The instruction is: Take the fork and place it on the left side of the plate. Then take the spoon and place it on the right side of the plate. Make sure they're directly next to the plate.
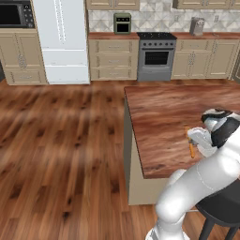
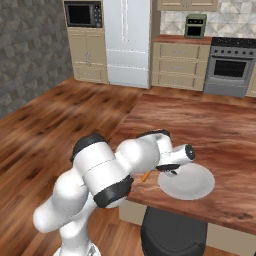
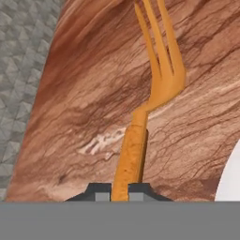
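Observation:
My gripper (image 3: 119, 193) is shut on the handle of the orange fork (image 3: 159, 70), whose tines point away from the hand over the wooden counter. In the left base view the fork (image 1: 191, 149) shows just under the hand, near the counter's front edge. From the right base view, the fork's handle end (image 2: 145, 176) pokes out below the arm, just left of the pale round plate (image 2: 190, 184). A sliver of the plate's rim (image 3: 232, 178) shows at the lower right of the hand view. Whether the fork touches the counter I cannot tell. The spoon is out of view.
The wooden island counter (image 1: 164, 112) ends at a left edge and a front edge close to the fork. A black stool (image 2: 172, 230) stands in front of the counter beneath the plate. Stove (image 1: 156, 56), fridge (image 1: 62, 40) and cabinets line the far wall.

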{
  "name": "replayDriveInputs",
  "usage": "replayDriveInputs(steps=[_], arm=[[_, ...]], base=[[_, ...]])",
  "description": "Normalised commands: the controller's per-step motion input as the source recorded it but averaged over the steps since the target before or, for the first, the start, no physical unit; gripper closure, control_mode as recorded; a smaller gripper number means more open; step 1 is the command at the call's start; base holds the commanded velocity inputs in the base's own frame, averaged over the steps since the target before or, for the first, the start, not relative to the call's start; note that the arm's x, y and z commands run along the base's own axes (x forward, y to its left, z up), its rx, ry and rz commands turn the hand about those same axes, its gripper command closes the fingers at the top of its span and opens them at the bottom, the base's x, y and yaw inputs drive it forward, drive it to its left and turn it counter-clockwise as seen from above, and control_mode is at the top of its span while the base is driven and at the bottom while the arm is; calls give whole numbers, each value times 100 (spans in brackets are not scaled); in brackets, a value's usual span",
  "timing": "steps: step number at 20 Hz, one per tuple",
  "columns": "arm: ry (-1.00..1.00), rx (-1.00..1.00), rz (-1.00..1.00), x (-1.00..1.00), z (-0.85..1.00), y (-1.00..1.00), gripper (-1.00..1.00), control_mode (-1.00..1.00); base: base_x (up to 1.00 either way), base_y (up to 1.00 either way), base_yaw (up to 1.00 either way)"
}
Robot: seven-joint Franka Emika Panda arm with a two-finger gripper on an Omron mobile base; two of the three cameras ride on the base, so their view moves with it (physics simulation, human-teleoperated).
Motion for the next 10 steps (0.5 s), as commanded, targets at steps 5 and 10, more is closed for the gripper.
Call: replayDriveInputs(steps=[5, 10], arm=[[-2, -4, 0, -40, -8, -6, -100, -100], [-12, 0, 0, -57, 2, -7, -100, -100]], base=[[0, 0, 0], [0, 0, 0]])
